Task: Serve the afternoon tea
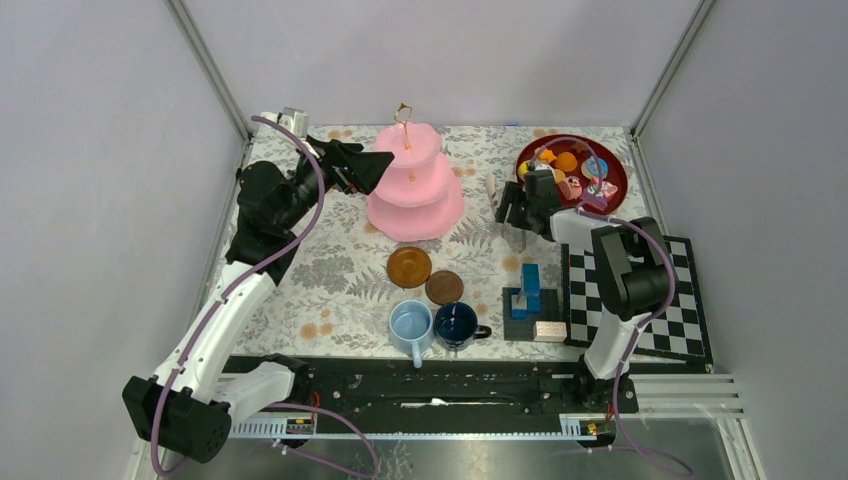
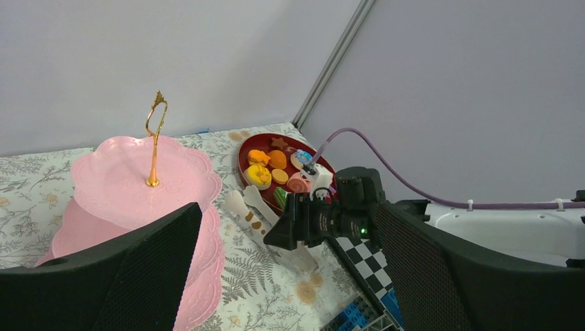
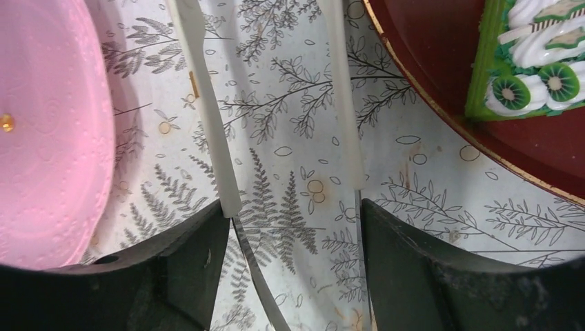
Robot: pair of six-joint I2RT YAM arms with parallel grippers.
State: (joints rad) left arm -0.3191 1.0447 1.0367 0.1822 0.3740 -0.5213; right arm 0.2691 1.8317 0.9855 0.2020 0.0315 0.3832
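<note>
Now | right tool point(image 3: 293, 210) straddles white plastic tongs point(image 3: 207, 103) mid-frame, probably to lift them; clench: cannot tell | left tool point(image 1: 378, 165) released, idle.

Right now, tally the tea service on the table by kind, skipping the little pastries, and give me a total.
Pink tiered stand: 1
Mugs: 2
Brown saucers: 2
Red plate: 1
White tongs: 1
Total: 7
</note>
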